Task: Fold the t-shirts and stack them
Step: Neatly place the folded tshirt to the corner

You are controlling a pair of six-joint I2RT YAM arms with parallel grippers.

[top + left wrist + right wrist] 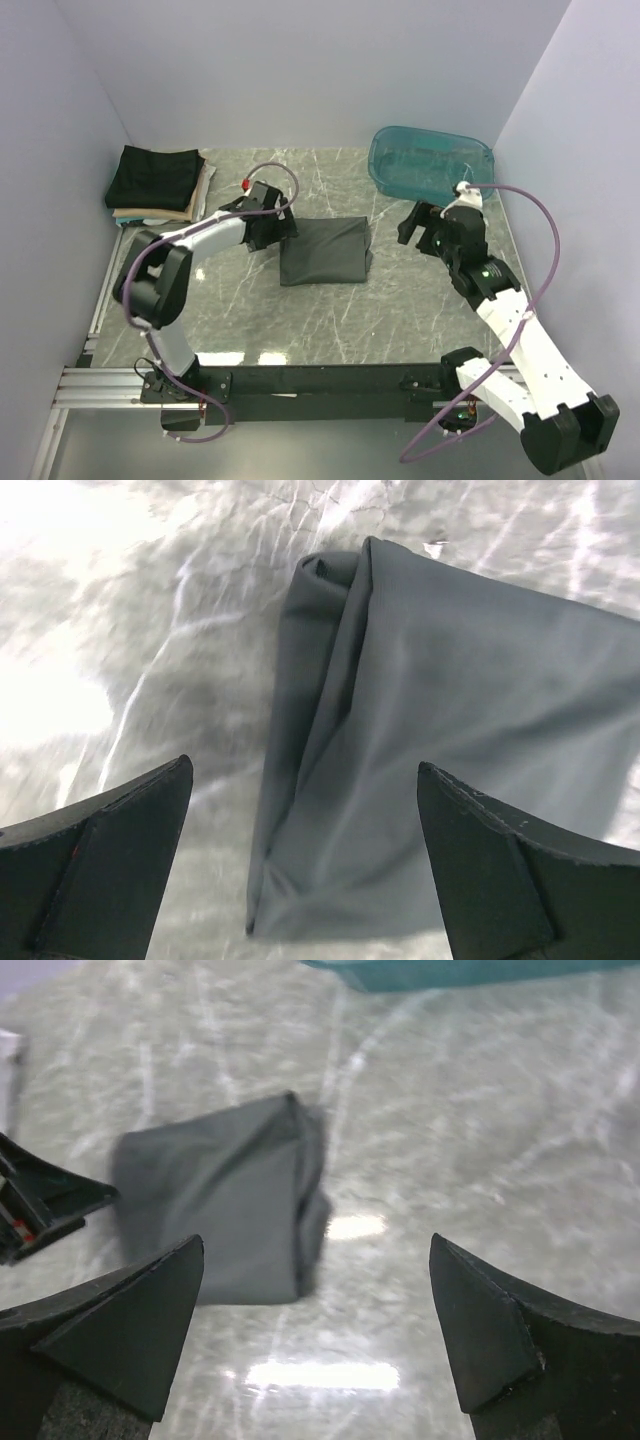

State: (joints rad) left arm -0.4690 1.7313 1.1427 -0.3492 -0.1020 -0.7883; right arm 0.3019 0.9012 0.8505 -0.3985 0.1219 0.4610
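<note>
T-shirts in two places on the desk point(400, 310). Far left, against the wall: a stack point(155, 180), black on top, tan and cream edges peeking out beneath, all looking neatly folded.

Moving right: left hand point(280, 225) spread wide, gripping nothing, poised at the left edge of the charcoal-grey shirt point(325, 250). From the wrist view, fingers point(110, 860) straddling that folded edge, one over bare desk, the other over cloth. Cannot tell whether touching yet.

Centre: charcoal-grey shirt lying mid-desk, folded into a compact rectangle, a little bunched along its left side, well apart from the stack.

Judging progress: folding looks done or very nearly done for this one. Left to do: carrying it across and setting it on the pile. Calls for a firm pinch on that thick edge without shaking the folds loose.

Further right: right hand point(420, 232) also wide apart, holding nothing, raised near the tub and clear of the shirt.

Far right corner: translucent teal tub point(385, 170), no cloth to be seen through its walls. Probably no more shirts waiting there, though only a guess from above.
</note>
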